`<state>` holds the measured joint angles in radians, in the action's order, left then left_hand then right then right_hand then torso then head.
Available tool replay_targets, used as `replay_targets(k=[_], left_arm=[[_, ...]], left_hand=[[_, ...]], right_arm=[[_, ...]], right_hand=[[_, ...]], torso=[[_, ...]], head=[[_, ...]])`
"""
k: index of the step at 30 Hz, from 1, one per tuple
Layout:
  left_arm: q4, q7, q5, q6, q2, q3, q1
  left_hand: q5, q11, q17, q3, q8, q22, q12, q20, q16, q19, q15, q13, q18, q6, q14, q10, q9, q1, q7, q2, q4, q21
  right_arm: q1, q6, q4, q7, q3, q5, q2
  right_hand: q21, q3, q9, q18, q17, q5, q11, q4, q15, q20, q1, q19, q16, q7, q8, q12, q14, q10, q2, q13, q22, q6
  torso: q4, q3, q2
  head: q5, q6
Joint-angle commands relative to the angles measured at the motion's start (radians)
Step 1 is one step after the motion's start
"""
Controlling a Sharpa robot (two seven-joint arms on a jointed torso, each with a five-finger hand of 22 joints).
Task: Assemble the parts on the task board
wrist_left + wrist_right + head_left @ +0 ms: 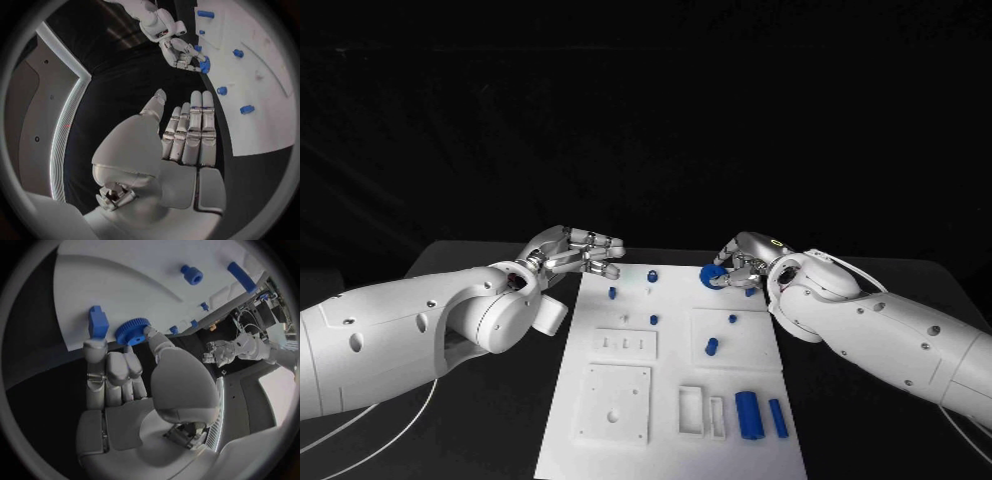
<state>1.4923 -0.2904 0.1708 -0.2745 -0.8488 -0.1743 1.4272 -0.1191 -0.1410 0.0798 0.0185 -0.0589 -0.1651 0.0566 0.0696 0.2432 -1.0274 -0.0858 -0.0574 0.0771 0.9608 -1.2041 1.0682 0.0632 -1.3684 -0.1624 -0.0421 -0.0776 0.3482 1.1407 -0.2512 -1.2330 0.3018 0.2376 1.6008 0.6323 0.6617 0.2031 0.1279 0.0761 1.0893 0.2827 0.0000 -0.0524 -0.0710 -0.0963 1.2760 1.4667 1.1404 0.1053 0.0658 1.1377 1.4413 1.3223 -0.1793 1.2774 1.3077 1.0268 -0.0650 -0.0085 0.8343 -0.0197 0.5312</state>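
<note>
The white task board (625, 440) lies in the middle of the table. My right hand (750, 258) is at the board's far right corner and pinches a blue toothed gear (714, 276) between thumb and fingers, right at the board's surface. In the right wrist view the gear (131, 332) sits at the fingertips, with a small blue block (97, 321) close beside it. My left hand (577, 251) hovers off the board's far left corner; its fingers (190, 132) lie straight and hold nothing. The left wrist view also shows the right hand (180, 52) with the gear (204, 64).
Small blue parts stand on the board's far half: one peg (651, 274), another (613, 293), a third (711, 346). Two long blue bars (749, 415) lie at the near right. White recessed plates (617, 402) fill the near left. Black table (877, 440) surrounds the board.
</note>
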Motion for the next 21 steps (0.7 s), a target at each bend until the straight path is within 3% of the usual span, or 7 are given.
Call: replay_targets(k=[1,9,16,21], left_arm=[[0.0,-0.008,0.004,0.016,0.003,0.001,0.002],[-0.002,-0.008,0.004,0.017,0.005,0.001,0.002],[-0.004,-0.006,0.004,0.019,0.004,0.001,0.002],[-0.005,-0.005,0.004,0.019,0.004,0.0,0.002]], left_hand=[[-0.005,0.001,-0.002,0.001,-0.003,0.001,0.004,0.001,-0.005,0.006,-0.002,-0.002,-0.002,-0.004,0.007,-0.007,0.001,0.0,0.0,-0.002,-0.008,0.003],[-0.005,0.001,-0.002,0.001,-0.003,0.001,0.004,0.001,-0.005,0.006,-0.002,-0.002,-0.002,-0.004,0.007,-0.007,0.001,0.0,0.0,-0.002,-0.008,0.003],[-0.005,0.001,-0.002,0.001,-0.003,0.001,0.004,0.001,-0.005,0.006,-0.002,-0.002,-0.002,-0.004,0.007,-0.007,0.001,0.0,0.0,-0.002,-0.008,0.003],[-0.005,0.001,-0.002,0.001,-0.003,0.001,0.004,0.001,-0.005,0.006,-0.002,-0.002,-0.002,-0.004,0.007,-0.007,0.001,0.0,0.0,-0.002,-0.008,0.003]], right_arm=[[-0.001,0.031,0.004,-0.002,-0.001,0.0,-0.004],[-0.001,0.052,0.007,-0.002,-0.001,-0.002,-0.009],[-0.003,0.078,0.009,0.005,-0.001,0.005,0.0],[-0.006,0.084,0.005,0.008,-0.001,0.011,0.006]], right_hand=[[-0.007,-0.003,0.001,0.018,0.001,0.003,-0.001,0.006,0.001,0.005,0.004,0.047,0.003,-0.001,-0.003,0.005,0.008,0.006,0.009,0.001,0.053,0.0],[-0.007,-0.002,0.002,0.018,0.003,0.016,-0.002,0.007,0.001,0.005,0.005,0.048,0.004,-0.003,-0.002,0.008,0.009,0.007,0.014,0.003,0.056,0.009],[-0.008,0.065,-0.008,0.015,0.006,0.13,-0.005,-0.033,-0.002,0.001,0.0,0.048,0.006,-0.003,-0.003,0.006,0.008,0.005,0.013,0.004,0.065,0.023],[-0.007,0.095,-0.013,0.014,0.008,0.189,-0.006,-0.061,-0.003,0.0,-0.013,0.048,0.006,-0.002,-0.003,0.005,0.008,0.004,0.009,0.004,0.069,0.022]], torso=[[-0.0011,-0.0004,0.0],[0.001,-0.0002,0.0],[0.0015,0.0008,0.0],[0.0015,0.0009,0.0]], head=[[0.001,0.001],[0.0,0.004],[-0.002,0.007],[-0.002,0.008]])
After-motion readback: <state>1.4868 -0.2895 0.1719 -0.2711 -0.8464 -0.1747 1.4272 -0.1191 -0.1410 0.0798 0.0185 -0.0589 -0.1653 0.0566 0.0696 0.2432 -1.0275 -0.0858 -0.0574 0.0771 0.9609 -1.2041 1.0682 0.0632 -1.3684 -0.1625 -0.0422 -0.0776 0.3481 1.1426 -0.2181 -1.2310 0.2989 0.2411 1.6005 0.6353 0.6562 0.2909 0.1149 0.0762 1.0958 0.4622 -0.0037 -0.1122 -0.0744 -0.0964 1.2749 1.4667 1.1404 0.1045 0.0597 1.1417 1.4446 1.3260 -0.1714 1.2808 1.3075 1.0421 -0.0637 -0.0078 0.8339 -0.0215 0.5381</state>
